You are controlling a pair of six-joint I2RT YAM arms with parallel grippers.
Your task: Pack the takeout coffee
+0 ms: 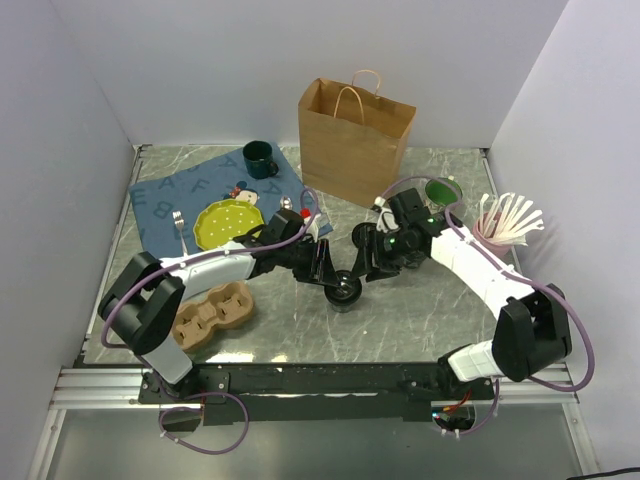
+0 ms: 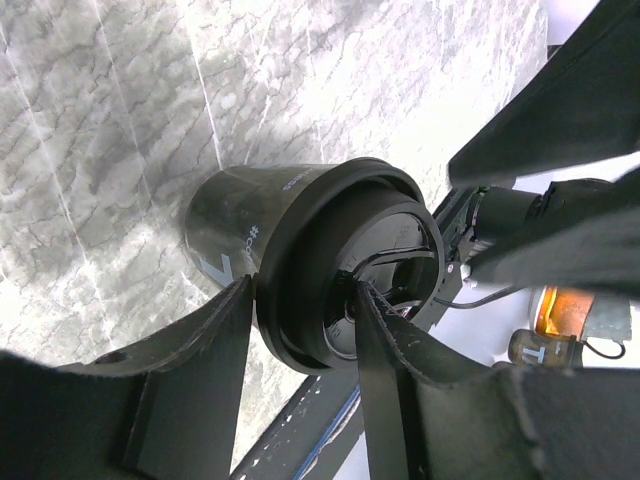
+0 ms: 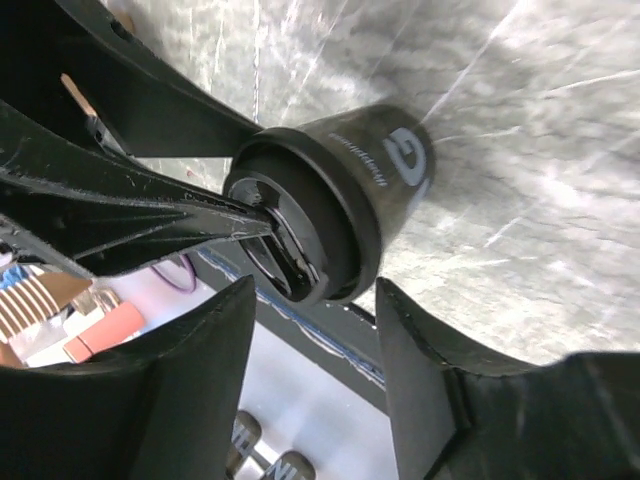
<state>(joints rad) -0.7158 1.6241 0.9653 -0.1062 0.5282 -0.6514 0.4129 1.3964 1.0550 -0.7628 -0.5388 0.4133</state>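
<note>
The takeout coffee (image 1: 345,290), a short dark cup with a black lid, stands on the marble table between my two grippers. My left gripper (image 1: 335,275) comes in from the left. In the left wrist view it (image 2: 303,290) is part open at the lid's rim of the takeout coffee (image 2: 300,230), one finger outside the rim and the other across the lid's top. My right gripper (image 1: 368,268) is just right of the cup. In the right wrist view it (image 3: 315,290) is open, and the takeout coffee (image 3: 370,190) lies beyond its fingertips, untouched. The brown paper bag (image 1: 355,140) stands open at the back.
A blue mat (image 1: 170,200) at back left bears a yellow-green plate (image 1: 228,222), a fork (image 1: 180,222) and a dark green mug (image 1: 260,158). A cardboard cup carrier (image 1: 212,315) lies front left. A white mug with green inside (image 1: 440,190) and a cup of white utensils (image 1: 500,225) stand right.
</note>
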